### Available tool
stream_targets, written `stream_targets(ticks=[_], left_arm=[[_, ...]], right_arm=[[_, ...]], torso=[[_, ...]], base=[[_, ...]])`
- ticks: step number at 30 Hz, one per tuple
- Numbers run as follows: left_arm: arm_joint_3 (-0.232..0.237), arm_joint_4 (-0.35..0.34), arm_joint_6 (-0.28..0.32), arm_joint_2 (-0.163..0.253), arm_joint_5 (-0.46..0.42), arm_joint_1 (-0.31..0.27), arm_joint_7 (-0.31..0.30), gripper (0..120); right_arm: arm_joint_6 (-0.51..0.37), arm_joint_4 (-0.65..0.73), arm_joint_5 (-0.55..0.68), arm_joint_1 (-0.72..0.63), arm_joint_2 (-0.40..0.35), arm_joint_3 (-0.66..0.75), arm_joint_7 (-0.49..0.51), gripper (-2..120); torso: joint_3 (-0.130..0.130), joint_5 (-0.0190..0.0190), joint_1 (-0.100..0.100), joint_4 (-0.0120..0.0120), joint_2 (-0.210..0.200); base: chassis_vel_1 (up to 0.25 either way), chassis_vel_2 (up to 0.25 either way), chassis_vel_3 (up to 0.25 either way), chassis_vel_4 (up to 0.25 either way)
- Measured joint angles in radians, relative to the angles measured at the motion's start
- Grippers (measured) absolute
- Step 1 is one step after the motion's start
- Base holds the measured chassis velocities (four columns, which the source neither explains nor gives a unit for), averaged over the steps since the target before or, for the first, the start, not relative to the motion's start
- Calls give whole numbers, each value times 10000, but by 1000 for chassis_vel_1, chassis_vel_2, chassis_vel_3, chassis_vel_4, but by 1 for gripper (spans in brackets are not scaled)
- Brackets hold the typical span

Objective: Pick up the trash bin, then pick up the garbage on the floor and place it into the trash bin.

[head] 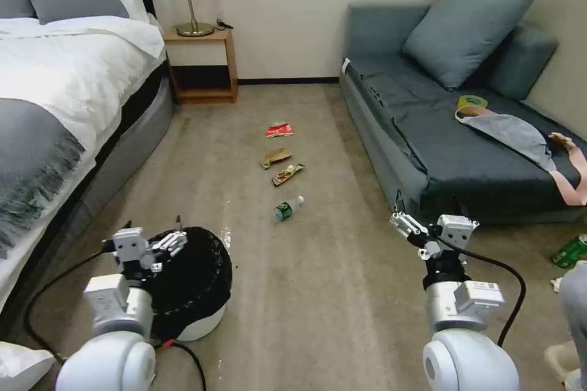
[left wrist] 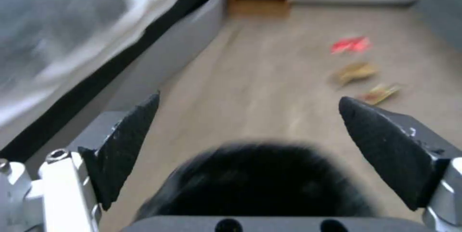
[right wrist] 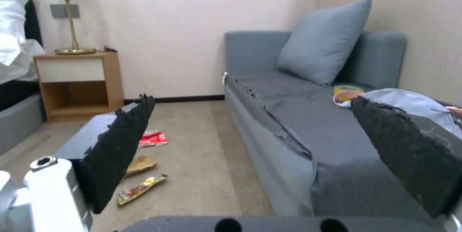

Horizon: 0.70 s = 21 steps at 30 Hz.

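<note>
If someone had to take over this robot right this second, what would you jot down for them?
Left gripper: open, hovering at the rim of the trash bin, which stands on the carpet by the bed; not gripped.
Right gripper: open, empty, held up near the sofa's front corner.
Litter lies in a line ahead on the carpet: red-and-white packet, brown paper wrapper, gold snack wrapper, small clear bottle nearest.
Done: nothing yet.
Left: grip and lift the bin, then drop in all four pieces.
</note>
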Motion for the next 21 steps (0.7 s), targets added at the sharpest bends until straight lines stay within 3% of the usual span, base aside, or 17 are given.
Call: stream_targets(ticks=[1, 3, 5, 7, 8, 11, 21], left_arm=[[0, 0, 0, 0, 0, 0, 0, 100], [-293, 234, 751, 187, -693, -190, -749, 100], [-465, 515, 994, 280, -1000, -341, -1011, 100], [-728, 1174, 1446, 443, -1841, -640, -1507, 100], [-728, 1174, 1446, 443, -1841, -640, -1507, 100], [-929, 2041, 1601, 511, -2455, -868, -1874, 100], [-793, 2939, 1575, 345, -2716, -964, -2132, 100]], right_arm=[[0, 0, 0, 0, 0, 0, 0, 100], [-3, -3, 31, 33, -22, 22, 0, 100], [-3, -21, 35, 47, -23, 22, -1, 100], [-2, -53, 35, 52, -15, 12, -3, 100], [-2, -53, 35, 52, -15, 12, -3, 100], [16, -89, 35, 66, -16, 28, -11, 100], [56, -177, 22, 103, -1, 62, -21, 100]], torso=[[0, 0, 0, 0, 0], [0, 2, 0, 0, 0], [0, 0, 0, -1, 0], [0, 0, 0, -1, 0], [0, 0, 0, -1, 0], [0, 1, 0, -1, 0], [0, 2, 0, -1, 0]], base=[[0, 0, 0, 0], [0, 0, 0, 0], [0, 0, 0, 0], [0, 0, 0, 0], [0, 0, 0, 0], [0, 0, 0, 0], [0, 0, 0, 0]])
